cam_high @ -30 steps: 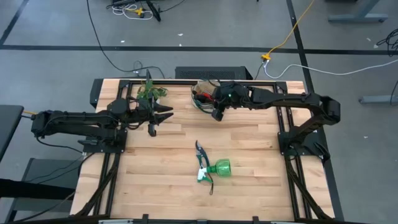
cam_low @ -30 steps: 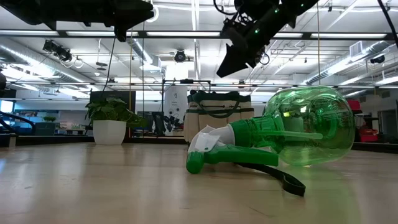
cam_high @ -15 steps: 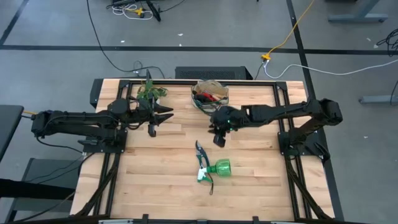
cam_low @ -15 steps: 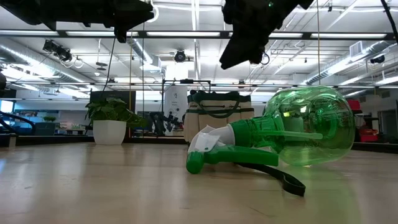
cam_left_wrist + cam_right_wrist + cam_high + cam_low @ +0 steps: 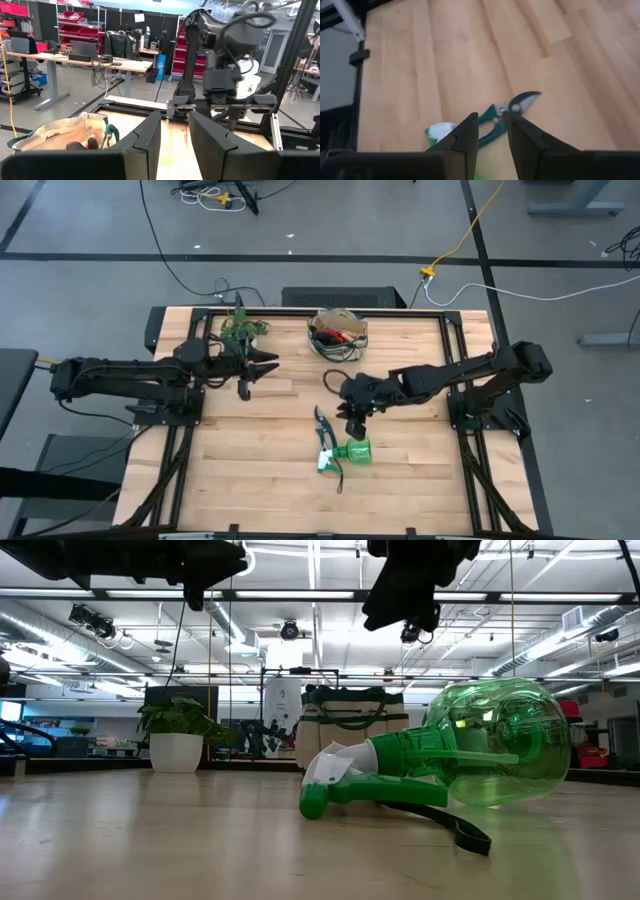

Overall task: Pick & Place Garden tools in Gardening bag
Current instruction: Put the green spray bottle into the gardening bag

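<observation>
A green spray bottle (image 5: 352,450) with a white trigger lies on its side near the table's middle. Dark-handled pruning shears (image 5: 322,423) lie flat beside it, their handles (image 5: 452,823) running under the bottle's neck. My right gripper (image 5: 354,416) hangs open above the shears, slanting down, with nothing between its fingers (image 5: 493,127). The beige gardening bag (image 5: 338,330) stands at the far edge with a red-headed tool (image 5: 338,336) inside. My left gripper (image 5: 270,364) waits open and level at the far left, holding nothing.
A leafy potted plant (image 5: 243,328) stands at the far edge, just behind my left gripper. Black frame rails (image 5: 460,395) run along the table's sides. Bare wood (image 5: 250,460) stretches across the near left of the table.
My right gripper has swung from over the gardening bag toward the table's near edge, rolling and tipping further down as it went. It now hangs over the pruning shears. Bottle and shears have stayed put.
</observation>
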Controlling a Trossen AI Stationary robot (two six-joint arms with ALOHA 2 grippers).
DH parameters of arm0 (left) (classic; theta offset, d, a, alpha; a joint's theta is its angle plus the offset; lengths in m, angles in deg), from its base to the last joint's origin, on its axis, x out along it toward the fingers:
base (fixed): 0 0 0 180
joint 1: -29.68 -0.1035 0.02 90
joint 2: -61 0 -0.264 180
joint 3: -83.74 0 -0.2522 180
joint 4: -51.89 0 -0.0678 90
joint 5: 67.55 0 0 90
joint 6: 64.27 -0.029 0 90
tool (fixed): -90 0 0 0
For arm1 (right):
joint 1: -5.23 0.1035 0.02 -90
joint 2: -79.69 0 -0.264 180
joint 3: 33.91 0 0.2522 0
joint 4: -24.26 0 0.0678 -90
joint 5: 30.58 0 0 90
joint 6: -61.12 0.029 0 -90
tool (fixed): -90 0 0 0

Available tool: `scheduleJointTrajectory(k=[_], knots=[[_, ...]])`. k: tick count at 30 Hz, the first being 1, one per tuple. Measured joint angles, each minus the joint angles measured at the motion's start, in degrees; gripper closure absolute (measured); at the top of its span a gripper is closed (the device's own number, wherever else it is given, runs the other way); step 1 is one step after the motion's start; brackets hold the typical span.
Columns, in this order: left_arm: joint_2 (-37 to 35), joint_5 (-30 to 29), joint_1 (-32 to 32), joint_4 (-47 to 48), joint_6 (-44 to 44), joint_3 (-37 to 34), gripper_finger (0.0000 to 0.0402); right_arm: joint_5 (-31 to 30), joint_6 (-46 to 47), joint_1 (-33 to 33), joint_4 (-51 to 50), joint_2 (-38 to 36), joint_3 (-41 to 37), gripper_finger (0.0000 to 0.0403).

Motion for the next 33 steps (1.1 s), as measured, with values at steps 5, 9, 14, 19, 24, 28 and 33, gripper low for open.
scheduleJointTrajectory(k=[5,9,14,19,24,28,33], knots=[[0.0,0.02,0.0,1.2,0.0,0.0,0.0294,0.58,1.14,3.07,-0.15,0.67,0.0,0.0301],[0.0,0.0,0.0,2.01,-0.02,0.0,0.0294,0.51,1.46,5.44,-0.48,1.52,0.0,0.0301],[0.0,0.0,0.0,2.16,-0.04,0.0,0.0294,0.59,1.44,7.7,1.41,4.1,0.0,0.0301],[0.0,-0.02,0.01,2.35,-0.09,0.0,0.0294,3.14,1.36,8.62,3.09,7.13,0.0,0.0301],[0.0,-0.02,0.0,3.11,-0.11,0.02,0.0294,3.62,0.47,9.51,3.56,9.1,0.28,0.0301],[0.0,-0.04,0.0,3.87,-0.13,0.02,0.0294,4.94,0.31,10.46,3.23,11.53,2.83,0.0301],[0.0,-0.05,0.0,4.32,-0.2,0.02,0.0294,5.47,-3.02,11.88,-3.97,16.72,9.15,0.0301]])
